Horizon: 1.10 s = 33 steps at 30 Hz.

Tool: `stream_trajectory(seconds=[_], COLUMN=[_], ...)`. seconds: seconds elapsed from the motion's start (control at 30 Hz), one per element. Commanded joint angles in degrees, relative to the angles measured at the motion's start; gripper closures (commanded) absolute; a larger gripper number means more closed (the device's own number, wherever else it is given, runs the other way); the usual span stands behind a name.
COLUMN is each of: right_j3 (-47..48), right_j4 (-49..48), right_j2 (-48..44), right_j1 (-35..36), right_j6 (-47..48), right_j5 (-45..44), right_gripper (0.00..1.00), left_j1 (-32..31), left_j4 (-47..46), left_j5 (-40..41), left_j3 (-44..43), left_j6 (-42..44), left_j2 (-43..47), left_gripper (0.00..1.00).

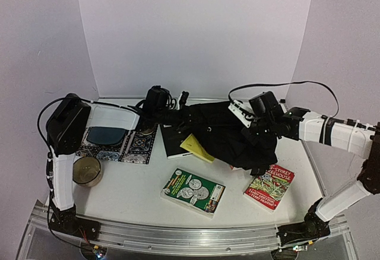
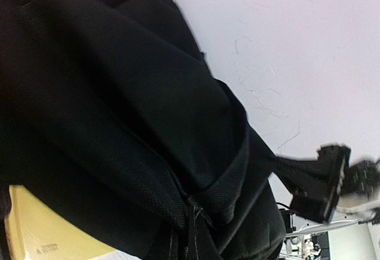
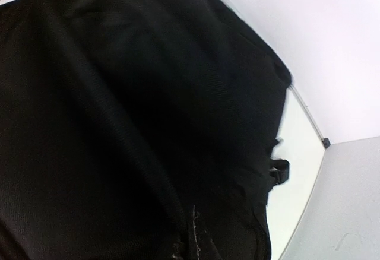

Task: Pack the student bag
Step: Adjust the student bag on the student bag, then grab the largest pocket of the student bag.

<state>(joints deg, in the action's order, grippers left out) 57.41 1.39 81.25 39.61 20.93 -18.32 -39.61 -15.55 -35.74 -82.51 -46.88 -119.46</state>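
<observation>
The student bag [image 1: 219,130] is seen as a large, soft black fabric backpack, crumpled into loose folds, with straps hung at its near right edge. It is spread over the far middle of the table [image 1: 136,180].

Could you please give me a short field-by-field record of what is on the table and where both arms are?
bag: student bag, black, slumped at mid-table
left arm: left gripper at the bag's left side; jaws hidden
right arm: right gripper at the bag's right side; jaws hidden
at bag's left edge: yellow pad, black notebook
in front: green book, red book
far left: patterned mat, round tin
</observation>
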Motion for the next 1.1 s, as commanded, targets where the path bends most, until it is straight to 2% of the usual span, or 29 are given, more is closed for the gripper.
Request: stream_trajectory(seconds=[0.0,0.1,0.17,0.3,0.4,0.47,0.6,0.73,1.07], right_j3=[6.5,8.6,9.3,9.5,9.3,9.6,10.3,12.4,21.6], right_j4=[-0.3,-0.3,0.4,3.8,6.7,8.5,9.2,7.9,7.0], right_j2=[0.9,3.2,4.0,2.6,0.4,-0.5,-1.5,0.6,14.6], right_j1=[-5.8,-6.3,-6.3,-4.8,-1.3,1.6,7.9,11.2,13.0], right_j6=[-0.6,-0.9,-3.1,-10.3,-16.8,-19.5,-20.5,-18.4,-9.3], right_j5=[-10.3,-9.6,-6.0,3.5,5.0,5.2,7.5,10.5,7.0], right_gripper=[1.0,1.0,0.95,0.73,0.55,0.48,0.46,0.46,0.53], left_j1=[-0.2,-1.7,-3.0,-4.5,-5.2,-5.7,-5.9,-6.0,-6.6], left_j4=[-1.6,-1.7,-1.7,-2.2,-2.8,-3.1,-3.3,-3.3,-3.3], left_j5=[3.6,5.3,7.2,11.3,13.2,14.5,15.1,15.3,13.8], left_j3=[2.6,3.6,4.2,4.6,4.3,4.3,4.6,5.6,5.4], left_j6=[2.6,2.4,2.0,-0.5,-2.7,-2.8,-2.6,-2.6,-2.8], left_j2=[10.6,11.8,11.6,9.1,6.6,5.9,5.5,5.9,6.9], left_gripper=[1.0,1.0,1.0,1.0,1.0,1.0,1.0,1.0,1.0])
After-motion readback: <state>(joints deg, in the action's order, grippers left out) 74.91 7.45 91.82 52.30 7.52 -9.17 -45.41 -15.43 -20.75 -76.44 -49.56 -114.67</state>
